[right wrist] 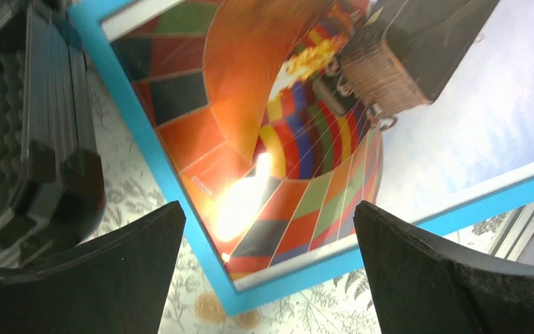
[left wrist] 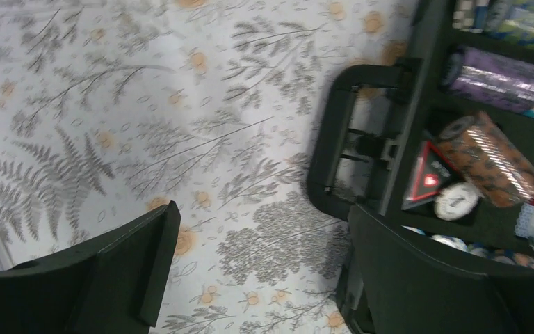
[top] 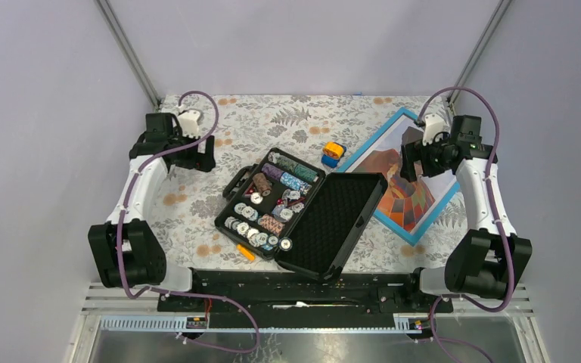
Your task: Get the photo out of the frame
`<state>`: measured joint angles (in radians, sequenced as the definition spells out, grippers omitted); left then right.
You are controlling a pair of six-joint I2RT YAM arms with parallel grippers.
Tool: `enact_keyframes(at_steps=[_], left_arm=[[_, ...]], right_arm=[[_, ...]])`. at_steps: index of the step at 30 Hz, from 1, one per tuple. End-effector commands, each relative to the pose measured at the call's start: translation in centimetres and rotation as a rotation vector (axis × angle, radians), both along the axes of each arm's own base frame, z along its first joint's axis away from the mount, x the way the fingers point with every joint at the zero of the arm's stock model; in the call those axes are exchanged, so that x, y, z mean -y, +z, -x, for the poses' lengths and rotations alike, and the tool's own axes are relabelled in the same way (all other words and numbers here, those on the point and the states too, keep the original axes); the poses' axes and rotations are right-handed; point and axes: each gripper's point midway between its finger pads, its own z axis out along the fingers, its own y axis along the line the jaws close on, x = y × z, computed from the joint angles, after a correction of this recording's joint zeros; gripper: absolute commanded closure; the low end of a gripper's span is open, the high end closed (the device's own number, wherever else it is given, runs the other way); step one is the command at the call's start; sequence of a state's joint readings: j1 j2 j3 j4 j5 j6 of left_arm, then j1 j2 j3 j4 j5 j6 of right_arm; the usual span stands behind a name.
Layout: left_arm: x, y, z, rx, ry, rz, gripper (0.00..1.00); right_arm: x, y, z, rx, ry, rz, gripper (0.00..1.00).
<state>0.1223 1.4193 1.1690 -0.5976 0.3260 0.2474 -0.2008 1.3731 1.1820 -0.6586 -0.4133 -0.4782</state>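
The frame [top: 371, 147] with a turquoise border lies face up at the right of the table, its near-left part under the open case lid. The balloon photo [top: 407, 198] sits inside it. In the right wrist view the photo [right wrist: 306, 132] fills the middle and the frame [right wrist: 320, 268] shows its near corner. My right gripper [top: 412, 162] hovers above the frame, open and empty; in its own view it [right wrist: 268, 229] spans that corner. My left gripper [top: 197, 155] is open and empty at the far left, over the cloth; in its own view it [left wrist: 264, 243] is left of the case handle.
An open black case [top: 268, 203] of poker chips lies mid-table, its foam-lined lid [top: 333, 219] overlapping the frame's left edge. A small orange and blue object [top: 333, 153] sits behind the case. An orange piece [top: 246, 253] lies by the case's near edge. The case handle [left wrist: 341, 139] is near my left gripper.
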Motion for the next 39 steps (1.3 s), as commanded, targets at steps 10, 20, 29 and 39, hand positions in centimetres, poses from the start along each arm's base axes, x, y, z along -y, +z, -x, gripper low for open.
enact_keyframes(at_steps=[10, 20, 29, 39], left_arm=[[27.3, 13.1, 12.1, 0.176, -1.046, 0.043, 0.01], [37.7, 12.9, 28.6, 0.189, -1.610, -0.037, 0.01], [40.8, 7.0, 35.3, 0.207, -1.864, -0.303, 0.01], [41.0, 1.0, 34.5, 0.110, -1.870, -0.483, 0.01]], right_arm=[[-2.0, 2.6, 10.0, -0.129, 0.289, 0.078, 0.00], [-5.5, 0.6, 10.4, -0.224, 0.288, -0.092, 0.00], [-6.7, -1.0, 10.2, -0.252, 0.316, -0.113, 0.00], [-7.9, -3.0, 9.3, -0.286, 0.345, -0.077, 0.00]])
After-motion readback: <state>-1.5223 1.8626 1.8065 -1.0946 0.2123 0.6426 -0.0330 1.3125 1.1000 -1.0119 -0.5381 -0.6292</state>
